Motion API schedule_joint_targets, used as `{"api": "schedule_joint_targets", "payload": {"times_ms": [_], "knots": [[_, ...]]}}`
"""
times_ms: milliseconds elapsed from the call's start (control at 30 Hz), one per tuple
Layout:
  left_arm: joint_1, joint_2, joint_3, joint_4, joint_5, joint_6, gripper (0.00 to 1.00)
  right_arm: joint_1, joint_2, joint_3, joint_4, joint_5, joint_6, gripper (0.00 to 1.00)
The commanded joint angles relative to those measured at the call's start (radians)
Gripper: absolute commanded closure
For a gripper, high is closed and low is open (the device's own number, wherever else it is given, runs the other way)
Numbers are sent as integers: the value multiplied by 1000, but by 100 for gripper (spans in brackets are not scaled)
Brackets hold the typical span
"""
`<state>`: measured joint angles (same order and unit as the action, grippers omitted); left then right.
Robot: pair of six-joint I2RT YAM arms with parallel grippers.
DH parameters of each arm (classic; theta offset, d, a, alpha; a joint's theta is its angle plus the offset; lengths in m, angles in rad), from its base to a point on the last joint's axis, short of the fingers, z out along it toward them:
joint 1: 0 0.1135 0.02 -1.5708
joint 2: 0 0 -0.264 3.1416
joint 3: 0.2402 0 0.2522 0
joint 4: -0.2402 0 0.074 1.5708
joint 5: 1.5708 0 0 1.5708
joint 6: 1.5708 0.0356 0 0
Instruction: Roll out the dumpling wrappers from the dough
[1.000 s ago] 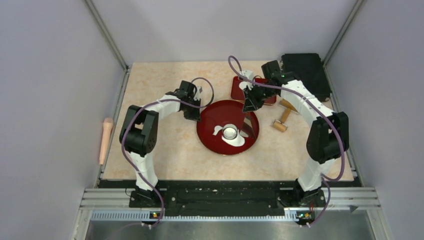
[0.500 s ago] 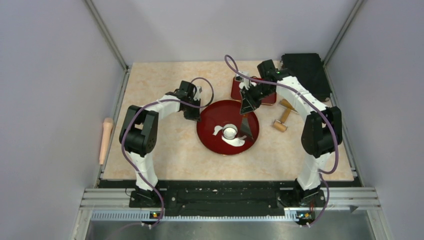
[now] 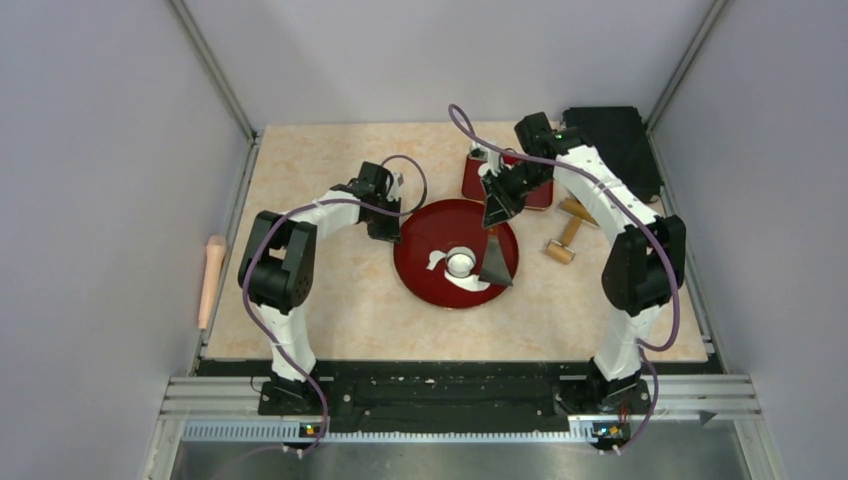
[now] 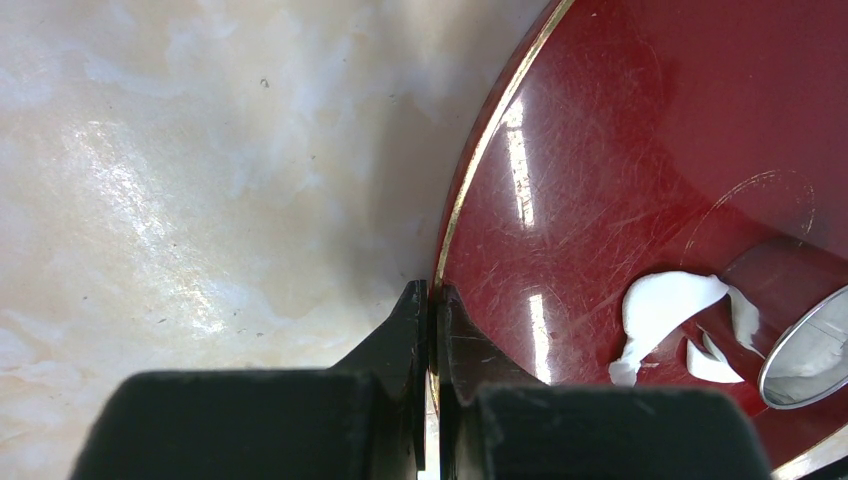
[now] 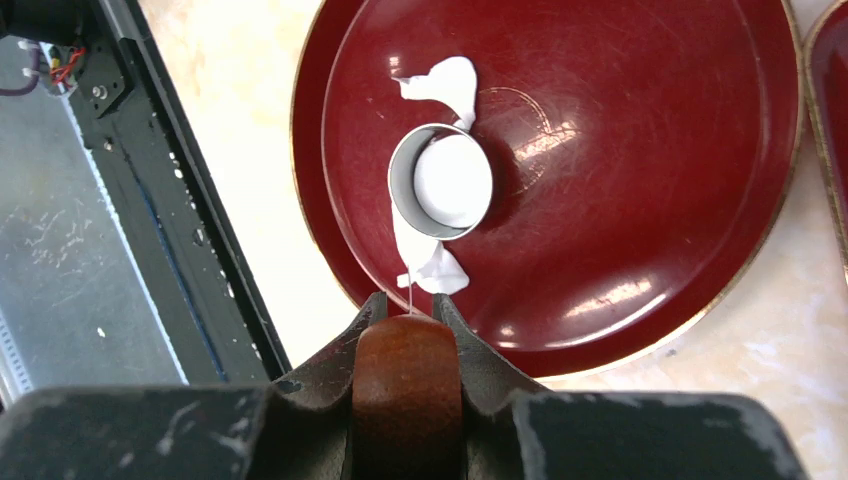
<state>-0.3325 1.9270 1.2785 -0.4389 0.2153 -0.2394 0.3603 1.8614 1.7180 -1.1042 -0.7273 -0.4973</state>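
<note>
— Where is the dough right now?

— On the red plate, in the middle of the desk. A metal ring stands on it. A round white patch fills the ring, and ragged flaps stick out from under the ring on two sides.

— And the left tool?

— Closed tight, its two fingertips pinched on the plate's gold rim at the plate's left edge (the rim line runs straight into the slit between them).

— The right tool?

— Also closed, on the brown wooden handle of a scraper. It hangs above the right side of the plate, with the blade pointing down beside the ring. From the wrist camera the blade shows only as a thin pale edge, ending near the ragged flap closest to the tool.

— Does the blade touch the dough?

— I cannot tell from either view.

— Anything else about?

— A small wooden roller lies on the desk to the right of the plate, apart from it.
</note>
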Motion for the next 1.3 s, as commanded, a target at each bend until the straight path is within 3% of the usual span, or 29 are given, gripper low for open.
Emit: {"api": "schedule_joint_targets", "payload": {"times_ms": [0, 167, 367, 600, 833, 1267], "knots": [[11, 7, -42, -59, -67, -11, 100, 10, -50, 83, -22, 49, -18, 100], [10, 8, -42, -58, -66, -9, 100, 14, -35, 112, 9, 158, -28, 100], [10, 10, -40, -57, -62, -11, 100, 16, 41, 128, 18, 173, -75, 100], [10, 12, -41, -57, -53, -11, 100, 19, 102, 108, 15, 129, -138, 100], [10, 14, -39, -56, -48, -13, 100, 26, 123, 142, -137, 17, -248, 100], [10, -3, -45, -55, -47, -16, 100, 28, 138, 119, -142, -108, -210, 100]]}}
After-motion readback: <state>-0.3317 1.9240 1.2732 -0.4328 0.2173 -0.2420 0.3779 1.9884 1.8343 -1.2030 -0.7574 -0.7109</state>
